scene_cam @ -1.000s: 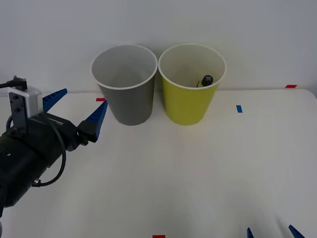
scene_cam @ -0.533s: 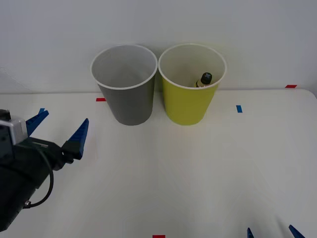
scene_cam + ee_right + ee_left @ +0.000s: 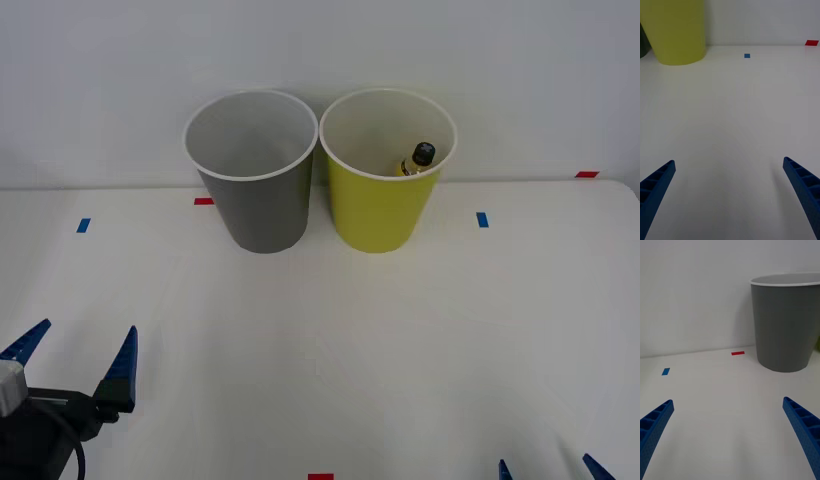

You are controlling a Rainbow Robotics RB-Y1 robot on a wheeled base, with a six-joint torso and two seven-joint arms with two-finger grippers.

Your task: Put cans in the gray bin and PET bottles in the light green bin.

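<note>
Leaned inside the smooth light green bin (image 3: 385,210): small yellow PET bottle (image 3: 416,160), black cap. Beside it, gray bin (image 3: 257,190). Both grippers (image 3: 78,350) (image 3: 545,468) spread wide, holding nothing.

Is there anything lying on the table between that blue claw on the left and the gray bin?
Just bare white table between the left gripper and the gray bin, in the front view; a red tape mark sits beside the bin.
</note>
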